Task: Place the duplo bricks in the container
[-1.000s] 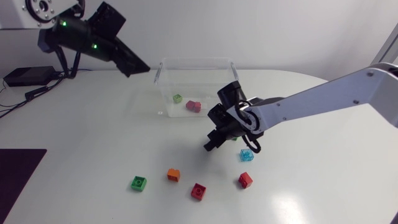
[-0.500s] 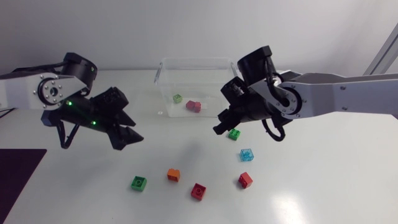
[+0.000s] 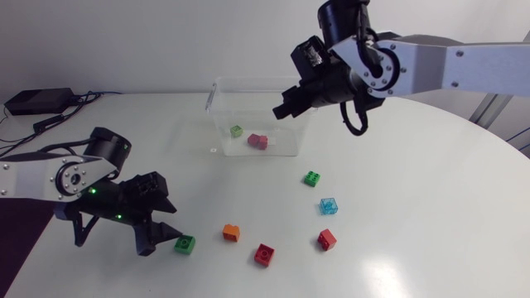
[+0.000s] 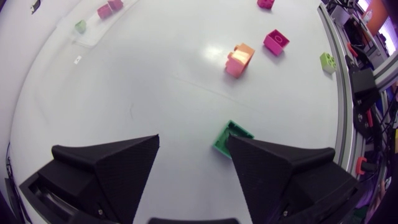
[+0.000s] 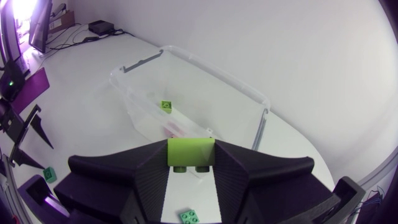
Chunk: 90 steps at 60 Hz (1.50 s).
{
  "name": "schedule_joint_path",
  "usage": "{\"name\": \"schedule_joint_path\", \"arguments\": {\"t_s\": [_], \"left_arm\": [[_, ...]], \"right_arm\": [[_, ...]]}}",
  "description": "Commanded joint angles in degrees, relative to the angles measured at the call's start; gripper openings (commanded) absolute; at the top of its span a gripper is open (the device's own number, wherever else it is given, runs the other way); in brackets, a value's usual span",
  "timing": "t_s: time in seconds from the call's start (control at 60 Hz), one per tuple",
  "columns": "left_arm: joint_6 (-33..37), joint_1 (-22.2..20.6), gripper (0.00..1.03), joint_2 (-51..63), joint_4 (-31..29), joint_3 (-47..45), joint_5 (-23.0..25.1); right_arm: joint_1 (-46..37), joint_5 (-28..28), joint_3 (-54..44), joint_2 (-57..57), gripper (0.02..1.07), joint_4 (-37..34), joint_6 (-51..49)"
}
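Note:
My right gripper hangs over the front right rim of the clear container. It is shut on a lime green brick, which shows between the fingers in the right wrist view. A light green brick and two pink bricks lie inside the container. My left gripper is low at the front left, open, with a dark green brick just beside its fingertips. In the left wrist view that green brick lies against the tip of one finger, partly hidden by it.
Loose on the table are an orange brick, a red brick, another red brick, a light blue brick and a green brick. A black box with cables sits at the back left.
My left arm swung from the back left down to the front left, beside the dark green brick. My right arm rose from the table's middle to above the container.

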Motion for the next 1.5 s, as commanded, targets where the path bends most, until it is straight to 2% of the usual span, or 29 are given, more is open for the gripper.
{"name": "schedule_joint_path", "arguments": {"t_s": [0.0,0.25,0.533,0.75,0.767,0.817,0.867,0.883,0.9,0.933,1.2,1.4,1.483], "left_arm": [[2.63,-0.09,0.77,-0.71,1.08,-2.56,0.97],[3.42,-0.36,0.77,-2.47,3.37,-5.99,1.23],[3.25,-0.36,0.77,-2.29,4.42,-6.26,1.23],[2.46,-1.59,0.77,-0.27,7.41,-6.34,1.14],[2.46,-1.68,0.77,-0.18,7.50,-6.43,1.14],[2.46,-1.85,0.77,-0.18,7.85,-6.70,1.14],[2.54,-1.85,0.77,-0.18,7.85,-6.96,1.14],[2.54,-1.85,0.77,-0.18,7.85,-7.05,1.14],[2.63,-1.85,0.77,-0.18,7.85,-7.22,1.14],[2.98,-1.85,0.77,-0.18,7.85,-7.49,1.14],[3.51,-2.38,0.77,-5.63,7.50,-10.39,1.40],[2.98,-4.14,0.77,-8.09,7.06,-11.71,1.49],[2.46,-5.46,0.77,-9.32,6.36,-12.14,1.49]], "right_arm": [[-1.12,0.49,2.58,4.23,0.26,-0.41,1.50],[-3.93,-0.04,7.51,10.38,0.27,1.43,2.03],[-5.69,-1.09,13.39,14.34,0.27,0.64,1.94],[-6.56,-1.09,19.11,20.49,0.29,-0.41,1.85],[-6.56,-1.09,19.63,21.02,0.30,-0.68,1.85],[-6.65,-1.00,20.69,21.99,0.42,-0.94,2.12],[-6.65,-1.00,21.48,22.42,0.73,-1.29,2.38],[-6.65,-1.00,21.57,22.42,0.76,-1.29,2.47],[-6.65,-1.00,21.83,22.42,0.90,-1.55,2.65],[-6.56,-0.83,22.10,22.25,1.01,-1.91,2.65],[-6.48,-0.74,18.67,14.51,1.02,-3.66,2.82],[-6.30,-0.21,6.80,3.53,1.02,-7.97,5.99],[-6.13,-0.30,-1.28,-2.45,1.02,-8.15,7.13]]}}
